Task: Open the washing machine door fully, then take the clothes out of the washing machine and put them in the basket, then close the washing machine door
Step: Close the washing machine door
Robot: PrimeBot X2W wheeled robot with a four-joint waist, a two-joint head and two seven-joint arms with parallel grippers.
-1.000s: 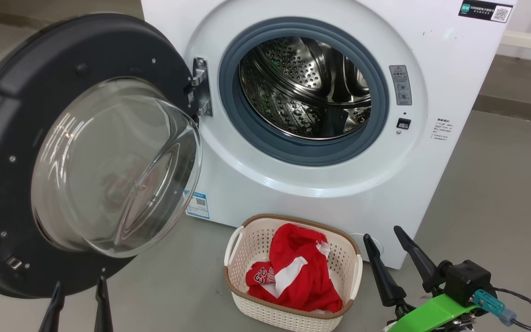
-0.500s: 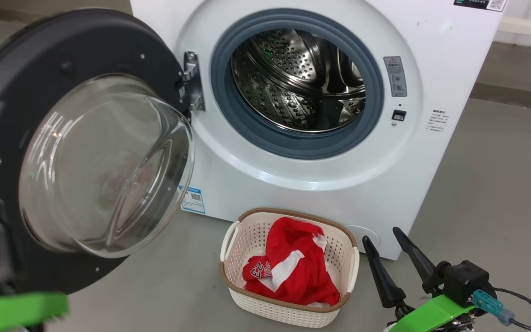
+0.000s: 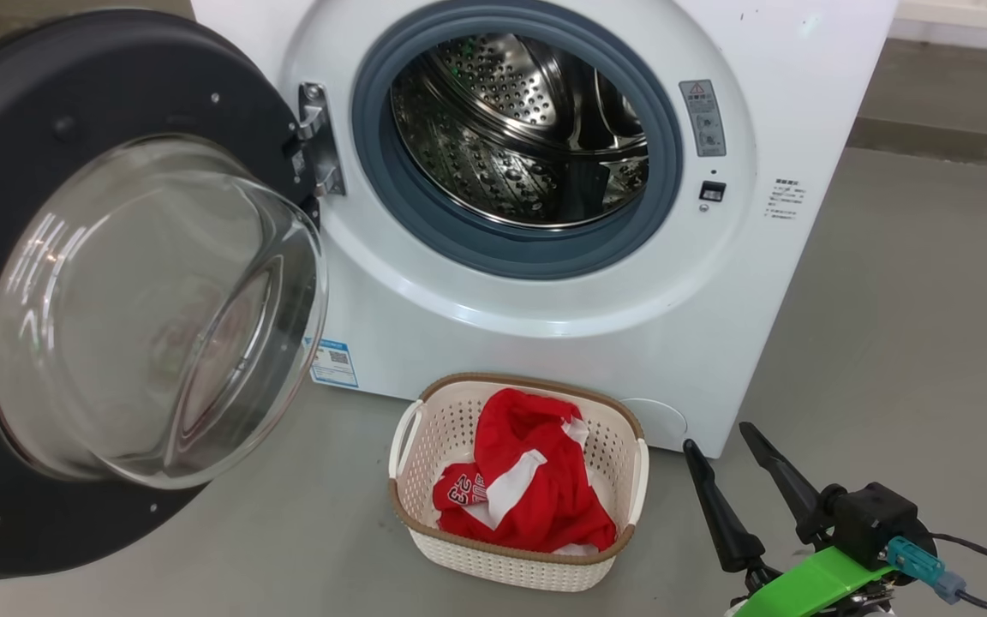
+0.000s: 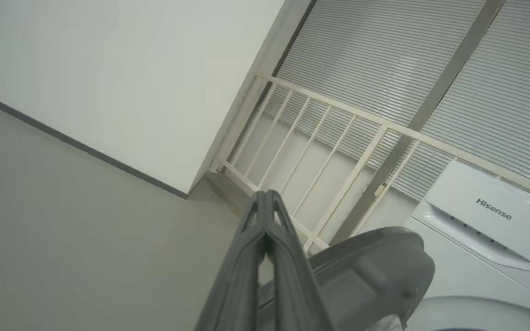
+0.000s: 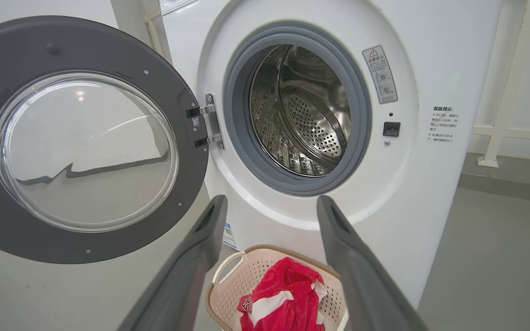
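Washing machine door (image 3: 116,77) is hanging open leftward, rim lying near the clenched, empty left end effector (image 4: 265,200), the nearer one; released right end effector (image 3: 714,434) is idling by the basket (image 3: 511,561) holding the clothes (image 3: 536,488).

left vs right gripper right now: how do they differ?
The left gripper has its fingers pressed together; the right gripper has them spread wide. The left gripper points past the rim of the washing machine door toward a white railing; the right gripper faces the open drum, above the basket. Both have dark tapered fingers and hold nothing.
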